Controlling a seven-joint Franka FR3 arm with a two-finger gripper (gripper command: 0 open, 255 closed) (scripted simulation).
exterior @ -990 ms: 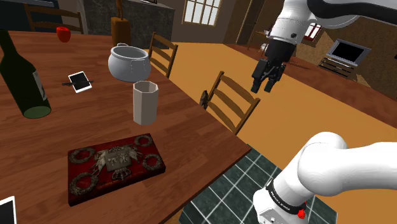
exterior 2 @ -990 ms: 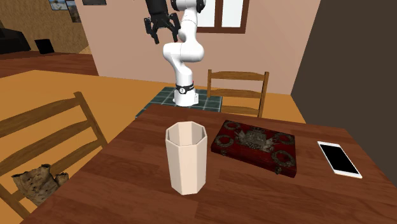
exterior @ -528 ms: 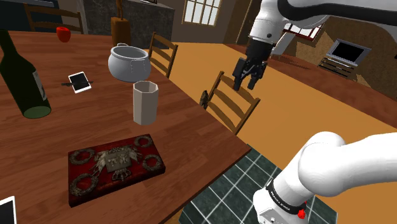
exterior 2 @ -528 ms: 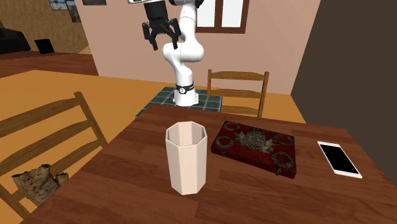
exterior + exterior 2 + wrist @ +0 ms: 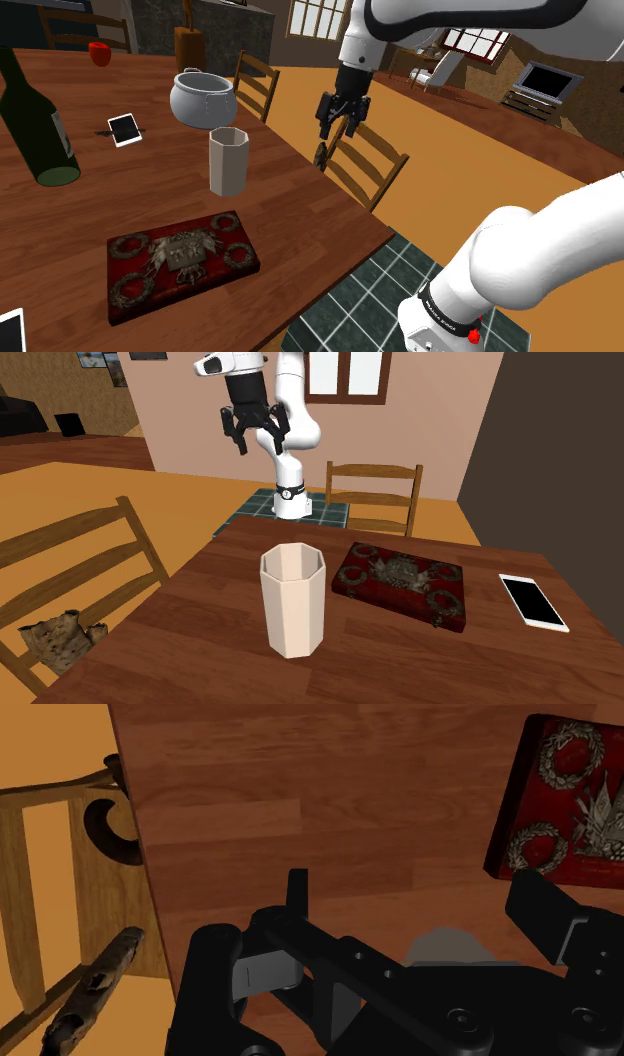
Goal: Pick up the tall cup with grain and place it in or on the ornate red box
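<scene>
One flat ornate red box (image 5: 180,262) lies at the shoulder view's lower left on the brown wooden table (image 5: 300,200). Just right and above, apart from it, the tall off-white faceted cup (image 5: 228,160) stands upright. Further right, the black pincer (image 5: 338,124) hangs above a wooden chair (image 5: 365,160), fingers spread wide, holding nothing.

The arm (image 5: 520,270) is glossy white, built of fat, rounded segments with dark grey joints between them. Near its foot runs a black collar (image 5: 447,312) printed with small white lettering, and a little red knob (image 5: 474,336) sits just beside it. The gripper (image 5: 336,132) is black all over: a blocky body dotted with round recessed fittings, perhaps screw heads, and two slim flat-sided fingers (image 5: 298,892).
</scene>
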